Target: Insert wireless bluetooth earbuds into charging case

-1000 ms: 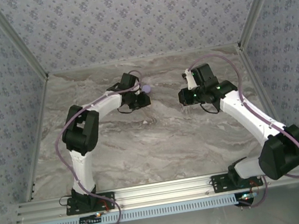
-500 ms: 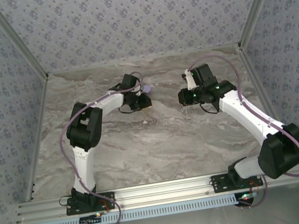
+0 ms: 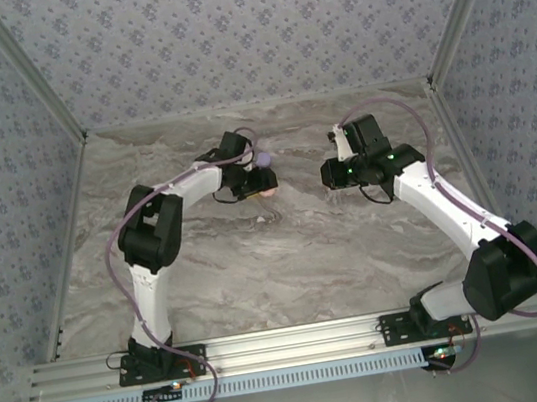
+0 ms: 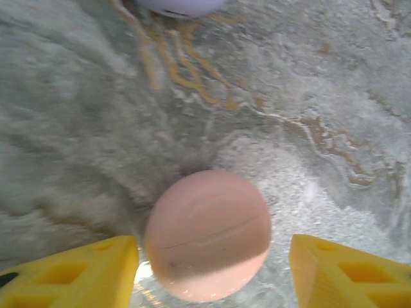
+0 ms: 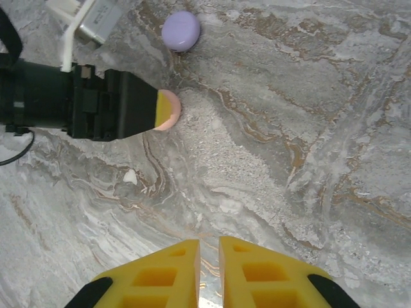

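Squarely between left fingers [image 4: 77, 276], pink case [image 4: 207, 234]

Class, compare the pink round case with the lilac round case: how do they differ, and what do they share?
Colour: the pink case is salmon-pink, while the lilac case is pale purple. Place: the pink case sits between the open fingers of the left hand, with a gap on each side, while the lilac case lies beyond it, clear of the hand. Both are round, smooth and closed, and both rest on the marble table.
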